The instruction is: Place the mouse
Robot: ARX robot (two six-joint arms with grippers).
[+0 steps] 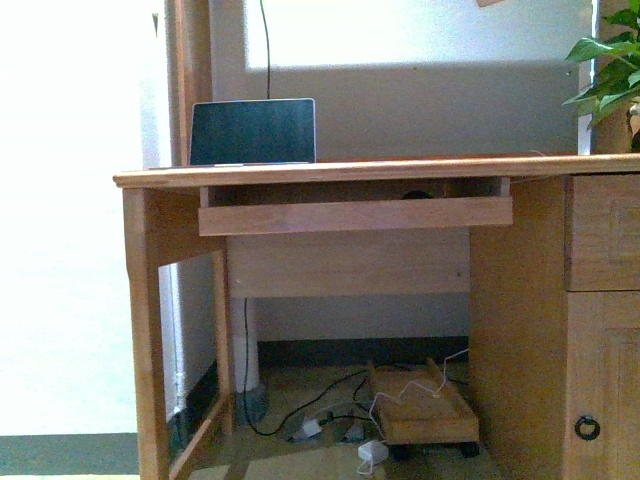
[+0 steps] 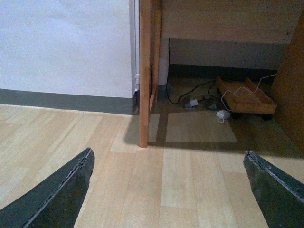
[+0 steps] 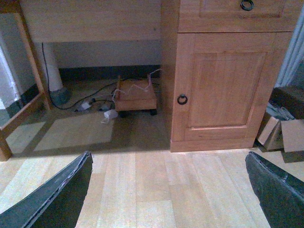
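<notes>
Nearest us, our left gripper (image 2: 168, 153) and right gripper (image 3: 167, 156) hang low, jaws spread wide and empty, ready, we judge, for a pickup not yet begun. Ahead stands the desk (image 1: 350, 171) with its pull-out tray (image 1: 355, 214) and the laptop (image 1: 253, 131) on top. The mouse (image 1: 417, 194) seems to be the small dark dome on that tray, well apart from both grippers.

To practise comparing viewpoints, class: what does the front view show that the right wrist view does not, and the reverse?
Only the front view: the laptop on the desk, the plant, and the pulled-out tray.
Only the right wrist view: the open right pincer, cardboard boxes beside the cabinet, and the drawer ring.
Both: the wheeled stand under the desk, the white adapter, and the door ring.
</notes>
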